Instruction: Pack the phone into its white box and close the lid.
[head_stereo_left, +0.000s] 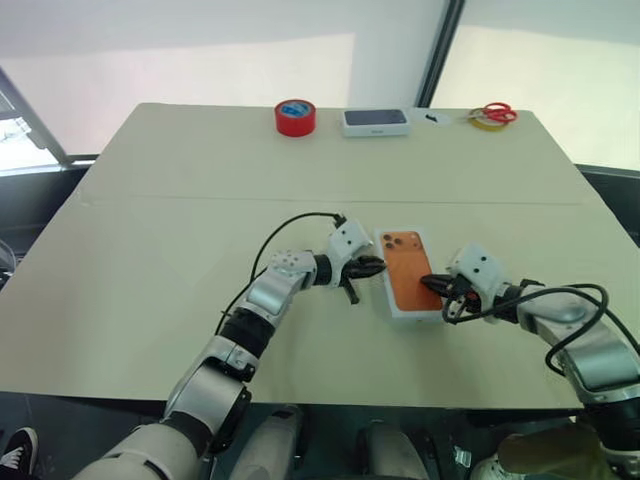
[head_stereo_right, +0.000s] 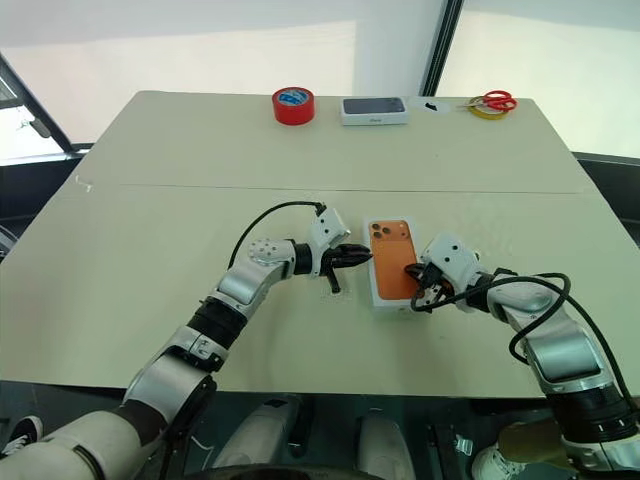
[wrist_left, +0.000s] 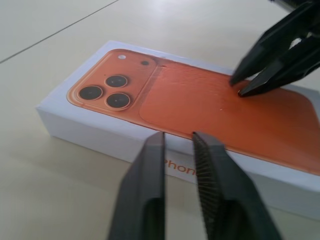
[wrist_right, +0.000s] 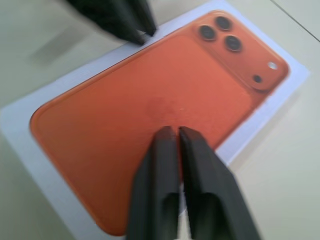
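**Closed white box between two narrowly parted grippers**

The table (head_stereo_left: 150, 200) is a broad, matte, pale beige sheet with a faint seam running across its middle. On its near half, between the two arms, lies the white box (wrist_left: 90, 127), flat and closed: a smooth rectangular carton with sharp edges.

The head views show its top as an orange patch with small dark lenses. The left wrist view shows much more: a glossy orange phone picture (wrist_left: 210, 105) with rounded corners, a raised-looking camera block with three dark lenses, and orange lettering on the white side wall.

The left gripper (wrist_left: 178, 135) points level at that side wall, just short of it. Its ribbed black fingers stand a narrow gap apart and hold nothing. The right gripper (wrist_right: 172, 130) slants down over the orange top with its fingers only a slit apart, tips at the surface, and also holds nothing.

Along the far edge sit a red tape roll (head_stereo_left: 295, 117), a small white box with a dark top (head_stereo_left: 376, 121) and red-handled scissors (head_stereo_left: 497, 112).
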